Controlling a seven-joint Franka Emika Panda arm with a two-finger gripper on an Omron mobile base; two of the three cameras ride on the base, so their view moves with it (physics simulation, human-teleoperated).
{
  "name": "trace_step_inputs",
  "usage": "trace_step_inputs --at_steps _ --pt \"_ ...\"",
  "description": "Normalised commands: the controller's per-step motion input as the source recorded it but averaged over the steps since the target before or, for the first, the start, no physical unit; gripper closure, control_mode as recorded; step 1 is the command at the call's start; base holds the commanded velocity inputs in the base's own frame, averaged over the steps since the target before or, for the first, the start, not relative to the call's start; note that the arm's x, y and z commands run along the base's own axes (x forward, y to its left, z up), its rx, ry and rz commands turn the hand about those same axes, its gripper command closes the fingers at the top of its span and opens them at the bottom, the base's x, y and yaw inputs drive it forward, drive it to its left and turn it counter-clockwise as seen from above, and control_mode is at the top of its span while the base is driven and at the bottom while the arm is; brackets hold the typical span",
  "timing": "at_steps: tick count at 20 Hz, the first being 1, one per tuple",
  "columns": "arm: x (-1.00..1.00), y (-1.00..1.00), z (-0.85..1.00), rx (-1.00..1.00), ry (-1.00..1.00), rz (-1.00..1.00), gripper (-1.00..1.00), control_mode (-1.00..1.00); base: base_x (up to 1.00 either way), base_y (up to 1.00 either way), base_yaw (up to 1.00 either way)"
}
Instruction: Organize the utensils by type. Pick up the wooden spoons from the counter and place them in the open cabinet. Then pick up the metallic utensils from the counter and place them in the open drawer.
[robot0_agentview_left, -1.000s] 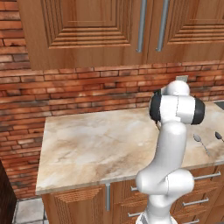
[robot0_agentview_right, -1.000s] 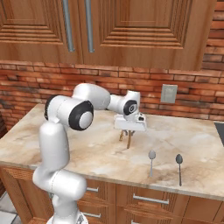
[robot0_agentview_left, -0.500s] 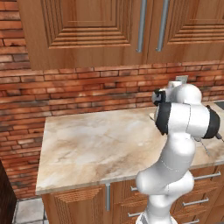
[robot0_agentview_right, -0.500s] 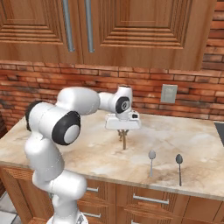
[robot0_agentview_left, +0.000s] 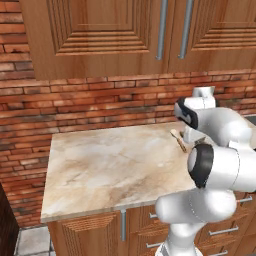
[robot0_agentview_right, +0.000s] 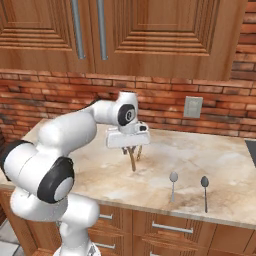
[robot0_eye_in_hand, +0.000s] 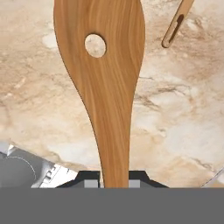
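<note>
Pincer (robot0_agentview_right: 132, 148) clamped on wooden spoon (robot0_eye_in_hand: 107, 83)

The arm (robot0_agentview_right: 65, 135) is glossy white, built of rounded tube-like links with bulbous elbows. Dark, near-black bands ring the joints: in the right base view 1 wraps the big lower elbow at 8 o'clock, another forms a round cap with a small pale dot on the wrist (robot0_agentview_right: 126, 114) near the centre. In the left base view a black collar circles the elbow at 4 o'clock and another the wrist at 2 o'clock. The hand (robot0_agentview_right: 127, 138) is a flat white block, wider than the wrist. The gripper (robot0_agentview_right: 131, 150) has 2 short dark fingers (robot0_eye_in_hand: 89, 178), their grey-faced tips square-cut in the hand view at 6 o'clock.
</note>
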Motion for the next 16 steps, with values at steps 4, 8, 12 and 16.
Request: trace_step_inputs --at_steps 4,8,12,16 --pt "-0.83 0.37 0.38 0.00 -0.06 0.14 1.00 -1.00 0.00 0.00 0.00" --pt "-0.75 0.41 0.43 0.00 -0.10 0.16 1.00 -1.00 0.00 0.00 0.00" --pt "-0.58 0.41 0.52 0.00 -0.05 0.20 1.00 -1.00 0.00 0.00 0.00" --pt "-0.59 0.47 0.56 0.00 -0.01 0.22 1.00 -1.00 0.00 0.00 0.00"
